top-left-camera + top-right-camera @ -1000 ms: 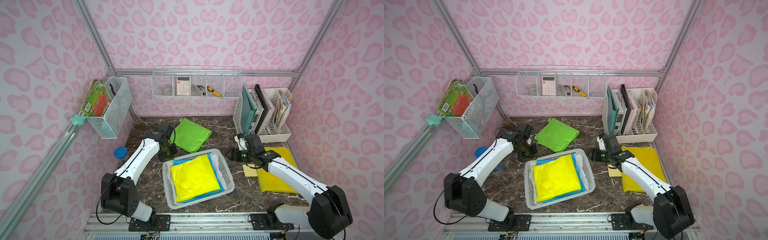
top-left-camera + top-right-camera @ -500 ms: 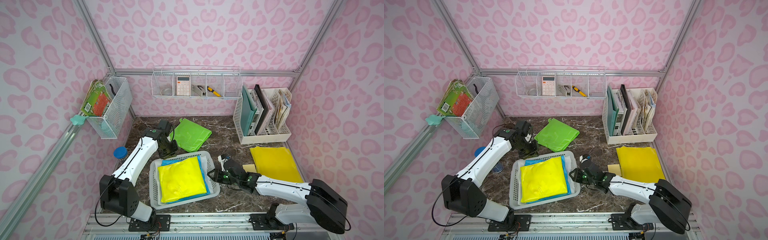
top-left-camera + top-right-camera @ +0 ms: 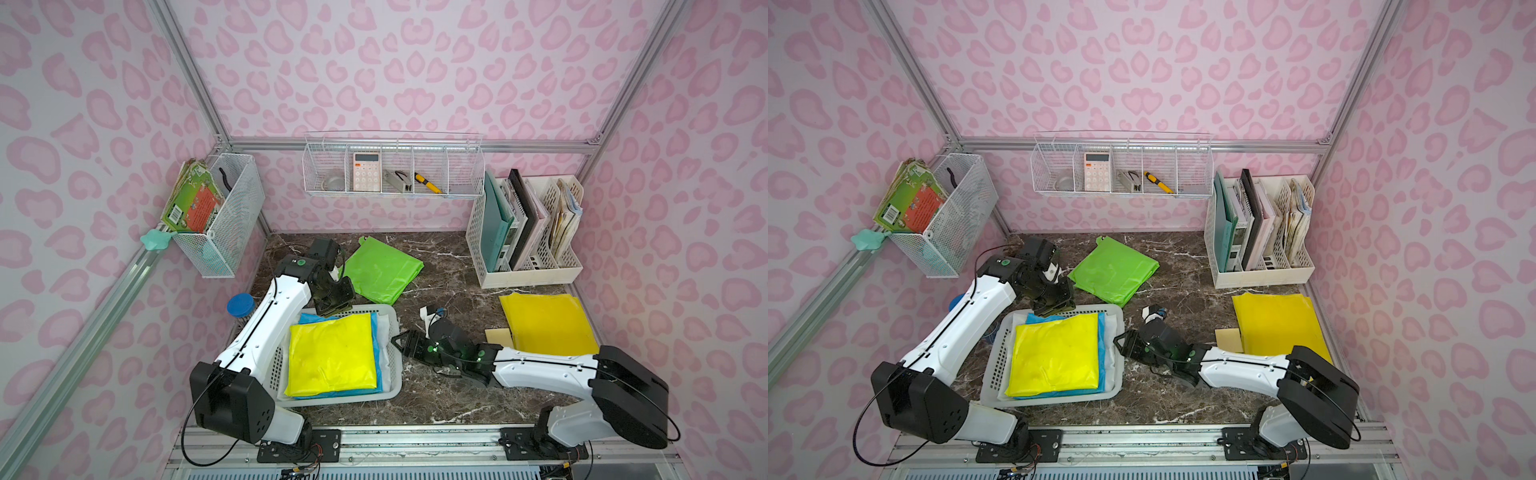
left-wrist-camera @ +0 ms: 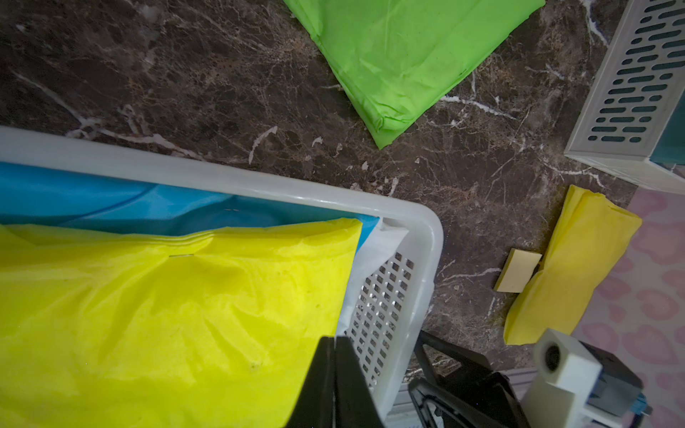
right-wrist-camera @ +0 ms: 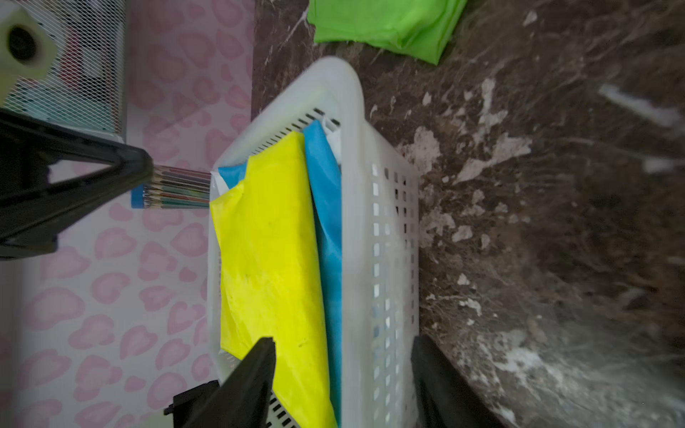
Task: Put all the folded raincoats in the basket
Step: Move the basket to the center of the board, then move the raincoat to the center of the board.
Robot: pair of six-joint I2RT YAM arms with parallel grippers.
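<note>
The pale perforated basket (image 3: 392, 311) (image 3: 1118, 316) stands at the front left of centre. It holds a lime-yellow folded raincoat (image 3: 332, 353) (image 5: 270, 241) on a blue one (image 3: 311, 319). A green folded raincoat (image 3: 384, 270) (image 4: 400, 55) lies on the marble behind the basket. A golden-yellow one (image 3: 548, 324) lies at the right. My left gripper (image 3: 332, 309) (image 4: 335, 339) is shut and empty at the basket's far rim. My right gripper (image 3: 401, 345) (image 5: 344, 367) is open and straddles the basket's right wall: one finger is over the lime-yellow raincoat, the other outside.
A white file holder (image 3: 528, 232) stands at the back right. Wire baskets hang on the back wall (image 3: 395, 170) and the left wall (image 3: 224, 216). A blue-lidded jar (image 3: 240, 305) sits left of my left arm. A pale pad (image 3: 498, 336) lies beside the golden raincoat.
The basket has slid left across the table. My right arm swung from the back right down to the basket's right wall. My left gripper has stayed at the far rim.
</note>
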